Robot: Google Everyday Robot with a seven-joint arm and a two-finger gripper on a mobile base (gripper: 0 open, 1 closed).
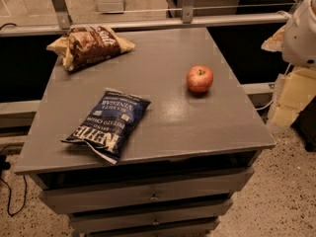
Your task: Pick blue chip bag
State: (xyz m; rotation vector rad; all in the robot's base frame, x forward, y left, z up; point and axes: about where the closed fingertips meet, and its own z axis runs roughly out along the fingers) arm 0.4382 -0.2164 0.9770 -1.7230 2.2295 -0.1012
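The blue chip bag (108, 124) lies flat on the grey table top (173, 83), near its front left edge, with the white "KETTLE" lettering towards the front. The bag is dark navy and crinkly. My gripper is in view. Its open fingers and a white rounded part of the arm (301, 31) show at the upper right edge of the camera view, beyond the table's right side and well away from the bag.
A brown-and-tan chip bag (89, 45) lies at the table's back left corner. A red apple (199, 78) sits right of centre. Drawers (148, 194) run below the table's front edge. A metal rail (148, 22) runs behind the table.
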